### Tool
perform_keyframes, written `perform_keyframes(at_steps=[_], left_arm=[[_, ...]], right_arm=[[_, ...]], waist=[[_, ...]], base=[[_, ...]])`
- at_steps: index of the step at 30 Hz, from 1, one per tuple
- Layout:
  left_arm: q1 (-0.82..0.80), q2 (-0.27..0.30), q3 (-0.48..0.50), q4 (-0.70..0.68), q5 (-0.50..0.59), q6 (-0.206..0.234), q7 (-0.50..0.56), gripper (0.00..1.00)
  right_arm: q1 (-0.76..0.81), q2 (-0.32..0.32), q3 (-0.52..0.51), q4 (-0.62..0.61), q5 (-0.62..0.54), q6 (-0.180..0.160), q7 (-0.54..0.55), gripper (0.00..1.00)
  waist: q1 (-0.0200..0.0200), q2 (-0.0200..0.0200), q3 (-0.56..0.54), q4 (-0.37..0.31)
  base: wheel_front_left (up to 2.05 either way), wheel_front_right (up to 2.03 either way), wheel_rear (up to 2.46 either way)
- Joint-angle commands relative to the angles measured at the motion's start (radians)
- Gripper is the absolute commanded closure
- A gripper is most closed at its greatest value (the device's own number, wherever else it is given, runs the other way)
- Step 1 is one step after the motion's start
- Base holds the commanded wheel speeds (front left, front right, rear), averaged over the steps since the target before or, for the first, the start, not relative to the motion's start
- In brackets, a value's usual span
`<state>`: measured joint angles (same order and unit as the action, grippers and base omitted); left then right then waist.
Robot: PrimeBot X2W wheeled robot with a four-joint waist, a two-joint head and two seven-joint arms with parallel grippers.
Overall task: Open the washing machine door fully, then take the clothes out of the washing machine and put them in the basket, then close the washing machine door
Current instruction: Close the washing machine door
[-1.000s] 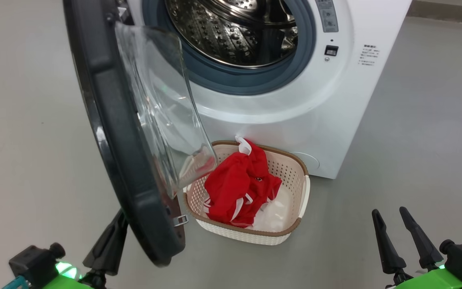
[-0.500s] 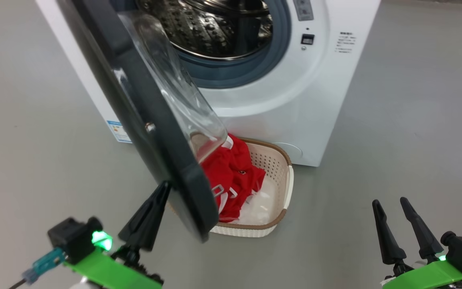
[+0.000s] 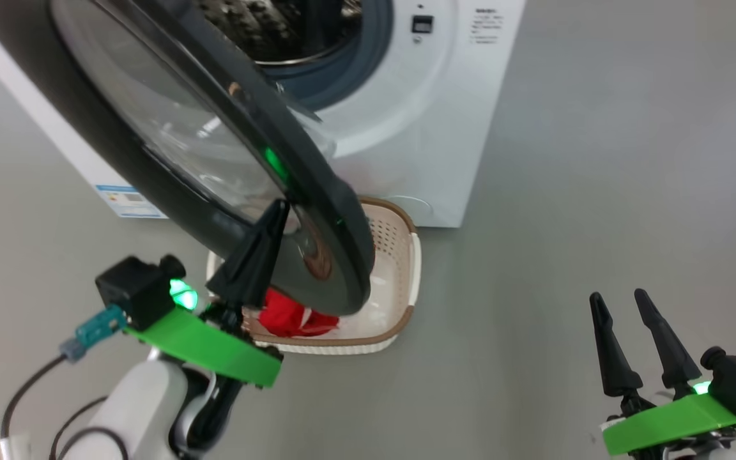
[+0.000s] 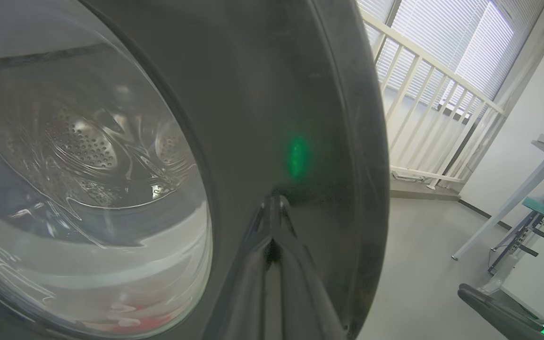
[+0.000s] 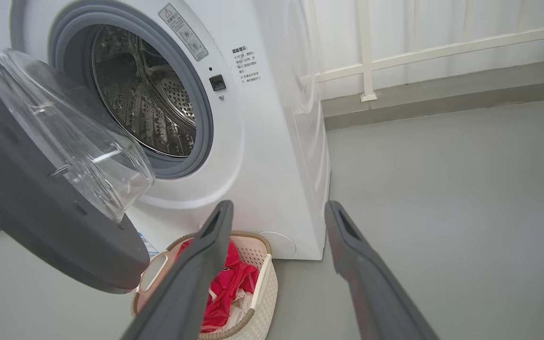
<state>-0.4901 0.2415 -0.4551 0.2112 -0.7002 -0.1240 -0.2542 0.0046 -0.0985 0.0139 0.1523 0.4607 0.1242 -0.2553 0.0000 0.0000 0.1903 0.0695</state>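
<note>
Black-rimmed door [image 3: 170, 121]: left gripper [image 3: 280, 207] clenched empty, tips pressing its face; push steadily till latched. Right gripper [image 3: 618, 295] released.

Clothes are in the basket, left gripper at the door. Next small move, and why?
Probably push the washing machine door toward the drum with the shut left gripper. It seems to rest on the door's outer rim, the door stands half open, the clothes lie in the basket, and the drum looks empty.
</note>
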Motion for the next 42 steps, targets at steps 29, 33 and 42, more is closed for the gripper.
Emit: perform_keyframes(at_steps=[29,33,42], left_arm=[[-0.409,-0.030,0.153,0.242,0.055,-0.007,-0.008,1.00],[-0.381,-0.030,0.153,0.252,0.060,-0.007,-0.008,1.00],[-0.256,-0.039,0.184,0.252,0.071,-0.007,-0.008,1.00]], right_arm=[[-0.129,0.037,0.005,-0.035,0.002,0.007,-0.006,0.00],[-0.123,0.040,-0.002,-0.031,-0.001,0.007,-0.006,0.00],[-0.097,0.030,-0.011,-0.029,-0.007,0.007,-0.006,0.00]], waist=[[0.0000,0.0000,0.163,-0.200],[0.0000,0.0000,0.146,-0.195],[0.0000,0.0000,0.090,-0.161]], base=[[0.00,0.00,0.00],[0.00,0.00,0.00],[0.00,0.00,0.00]])
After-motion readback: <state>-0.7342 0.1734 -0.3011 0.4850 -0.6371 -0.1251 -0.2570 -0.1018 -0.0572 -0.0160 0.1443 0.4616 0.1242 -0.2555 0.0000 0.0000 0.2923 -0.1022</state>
